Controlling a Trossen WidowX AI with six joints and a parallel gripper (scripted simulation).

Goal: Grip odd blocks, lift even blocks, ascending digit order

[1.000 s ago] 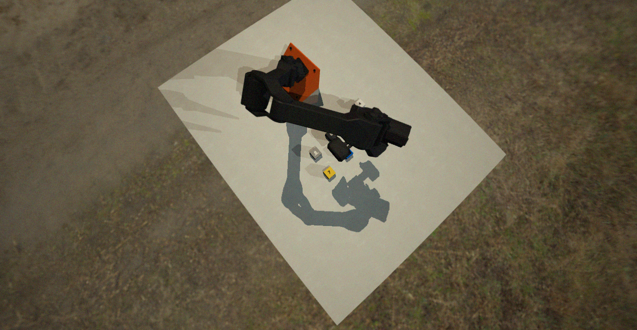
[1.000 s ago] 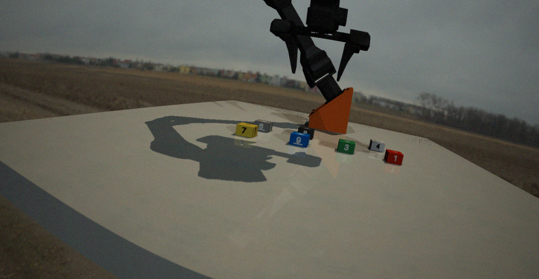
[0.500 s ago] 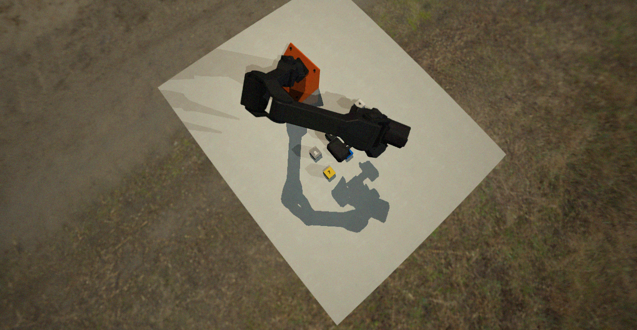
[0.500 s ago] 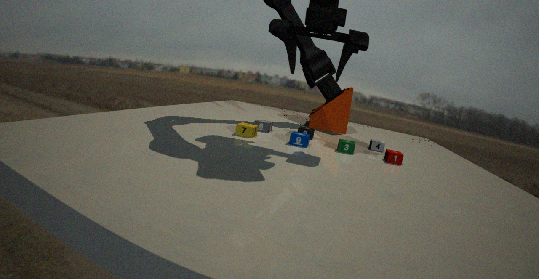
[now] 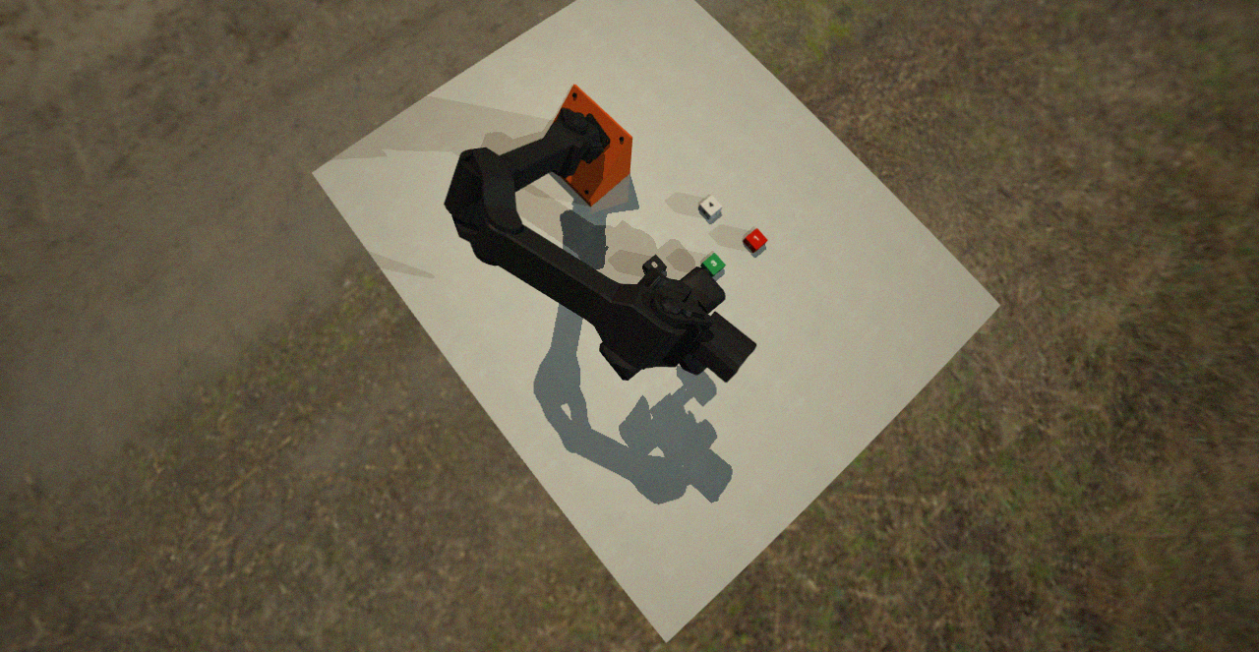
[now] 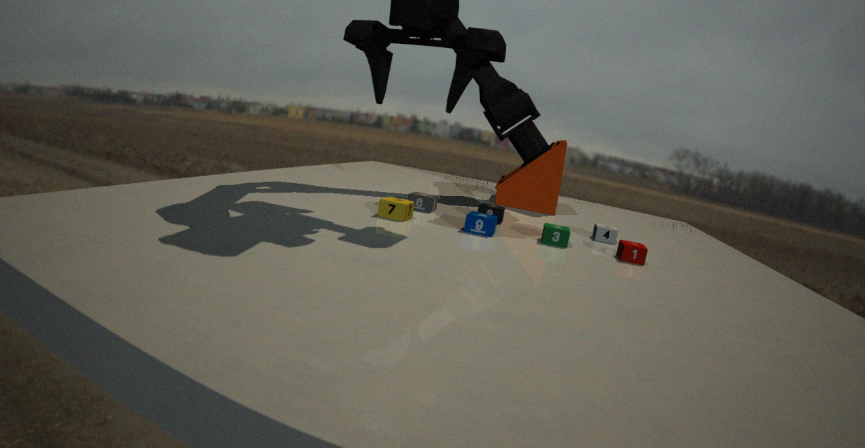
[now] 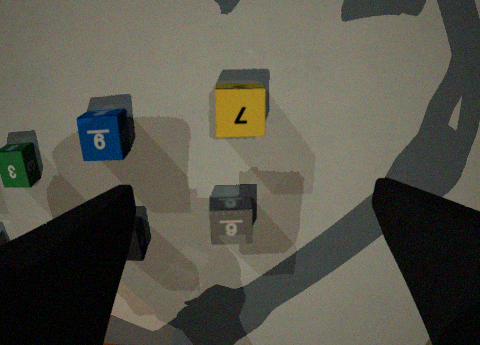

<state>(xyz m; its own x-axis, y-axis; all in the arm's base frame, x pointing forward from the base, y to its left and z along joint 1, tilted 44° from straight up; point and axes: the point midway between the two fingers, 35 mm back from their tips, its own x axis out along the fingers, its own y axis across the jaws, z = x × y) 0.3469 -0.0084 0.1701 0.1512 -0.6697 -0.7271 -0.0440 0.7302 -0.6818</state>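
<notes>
My gripper [image 6: 413, 107] [image 7: 259, 196] is open and empty, high above the table. In the wrist view the grey block 6 [image 7: 231, 226] [image 6: 423, 202] shows between the fingertips, far below them, with the yellow block 7 [image 7: 240, 112] [image 6: 395, 209] beyond. The blue block 9 [image 7: 102, 137] [image 6: 480, 224] and green block 3 [image 7: 16, 168] [image 6: 555, 235] [image 5: 713, 264] lie to the left there. The black block 8 [image 7: 140, 235] [image 6: 490, 211] [image 5: 653, 265] is partly behind the left finger. The white block 4 [image 5: 710, 206] [image 6: 605, 233] and red block 1 [image 5: 755, 239] [image 6: 632, 252] stand on the table. The arm hides blocks 6, 7 and 9 in the top view.
The arm's orange base [image 5: 611, 159] [image 6: 532, 182] stands on the pale table [image 5: 836, 339] [image 6: 272, 324]. The blocks stand as a loose group in front of it. The arm's shadow falls across the table, beside blocks 6 and 7.
</notes>
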